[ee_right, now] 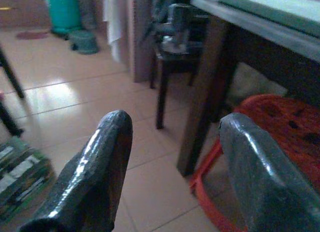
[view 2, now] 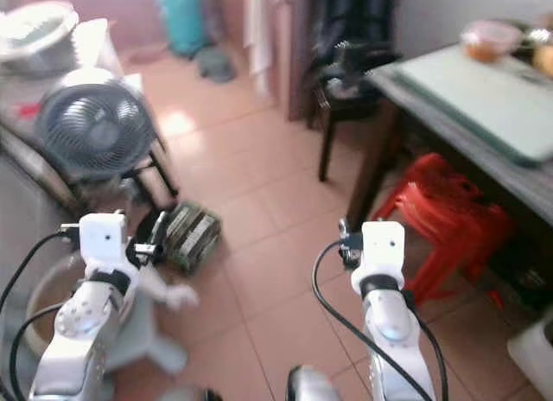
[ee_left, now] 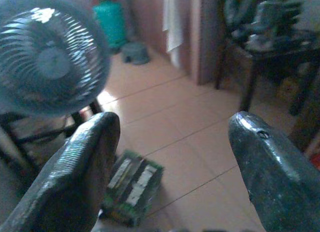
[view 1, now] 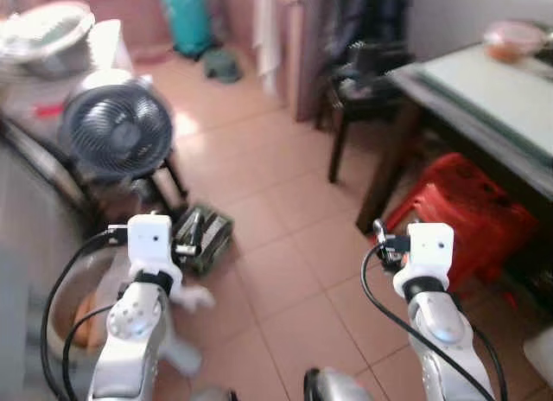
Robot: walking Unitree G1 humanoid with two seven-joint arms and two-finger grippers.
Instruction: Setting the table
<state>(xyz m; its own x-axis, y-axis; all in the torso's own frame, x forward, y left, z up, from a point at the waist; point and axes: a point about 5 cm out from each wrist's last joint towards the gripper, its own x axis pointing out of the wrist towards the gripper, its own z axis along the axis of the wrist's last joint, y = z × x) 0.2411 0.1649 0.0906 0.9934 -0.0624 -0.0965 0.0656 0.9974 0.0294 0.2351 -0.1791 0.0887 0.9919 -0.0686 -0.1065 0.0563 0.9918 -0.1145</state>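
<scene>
I carry both arms forward, left gripper and right gripper spread wide and empty, since the table I must set sits far right.

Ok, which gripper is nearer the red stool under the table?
Right. The right gripper points at the table leg with the red stool just beside it; the left gripper is across the floor by the fan.

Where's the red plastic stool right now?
The red stool sits on the tiled floor on the robot's right, tucked partly under the table, just beyond the right gripper, whose open fingers hold nothing.
</scene>
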